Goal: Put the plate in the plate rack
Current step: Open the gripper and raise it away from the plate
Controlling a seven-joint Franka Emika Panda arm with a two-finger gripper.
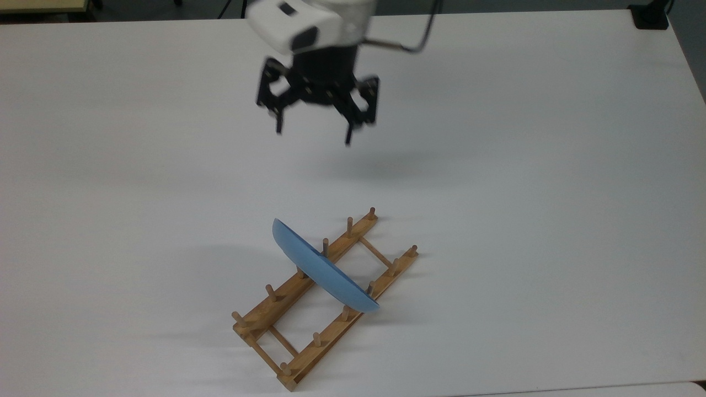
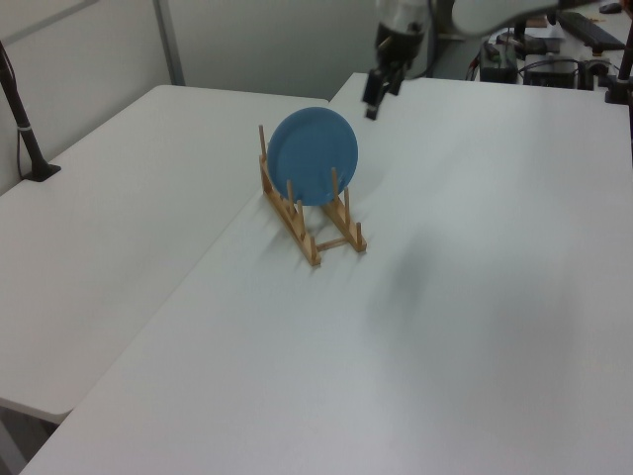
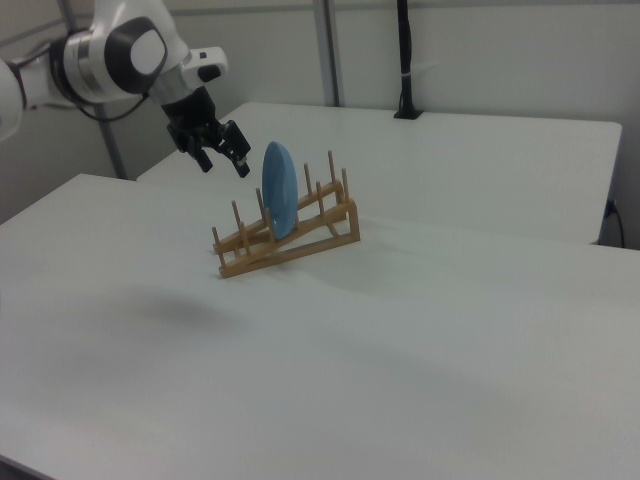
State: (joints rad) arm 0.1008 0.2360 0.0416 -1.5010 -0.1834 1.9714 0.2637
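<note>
White desk [image 1: 551, 165] is lying bare below my tool [image 1: 313, 131], which is hanging wide open, gripping nothing. Well below it, the plate [image 1: 322, 270] is standing in the plate rack [image 1: 309, 309]; placing looks done, so I am judging only retreat remains.

A robotics lab: bare white tables [image 2: 475, 327], a black clamped pole [image 3: 404, 60] on the far table behind the arm, plain partition walls [image 3: 480, 50].
</note>
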